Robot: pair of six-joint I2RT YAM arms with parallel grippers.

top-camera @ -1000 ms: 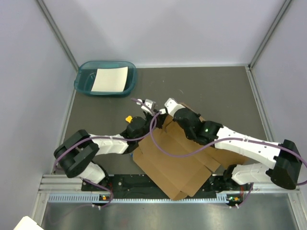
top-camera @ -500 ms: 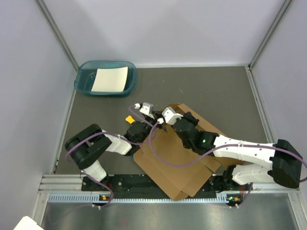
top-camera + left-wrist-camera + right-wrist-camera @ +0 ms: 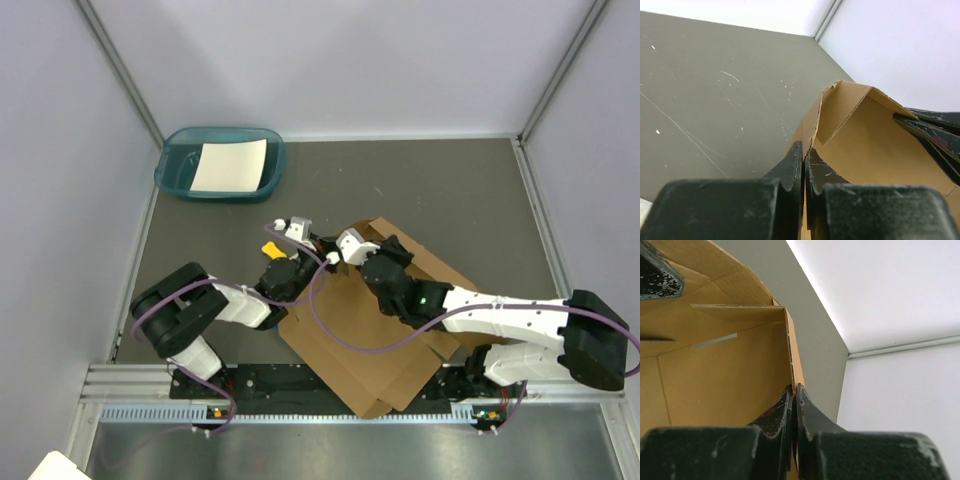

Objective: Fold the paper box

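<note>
The paper box (image 3: 365,345) is a large brown corrugated sheet lying near the front of the table, its far-left part lifted into standing walls. In the left wrist view my left gripper (image 3: 804,150) is shut on the torn edge of one raised wall (image 3: 860,135). My right gripper (image 3: 794,389) is shut on the edge of another upright wall (image 3: 725,385), and a folded flap (image 3: 740,312) shows above it. From above, the left gripper (image 3: 312,258) and the right gripper (image 3: 345,262) sit close together at the box's far-left corner.
A teal tray (image 3: 172,172) holding a white paper sheet (image 3: 229,165) stands at the back left. A small yellow piece (image 3: 268,248) lies beside the left wrist. Purple cables loop over both arms. Grey walls enclose the table on three sides.
Both wrists have shifted left and toward me while keeping their grips. The right arm has swung left, and more of the box's far corner shows. The left elbow has pulled back.
</note>
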